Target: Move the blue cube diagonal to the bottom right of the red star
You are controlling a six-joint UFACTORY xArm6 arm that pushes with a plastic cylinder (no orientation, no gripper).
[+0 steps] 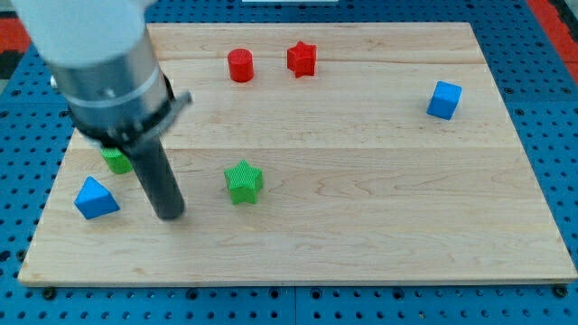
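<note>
My tip (169, 215) sits low at the view's left – blue cube (443, 99) far off up-right, past red star (302, 59); rod only, no gripper to open or close.

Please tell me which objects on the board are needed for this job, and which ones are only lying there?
Needed for the job:
blue cube, near the view's right edge
red star, at the view's top
my tip, far off at the view's left, touching no block

Only lying there:
red cylinder
green star
blue triangle
green block, partly hidden behind the rod
</note>
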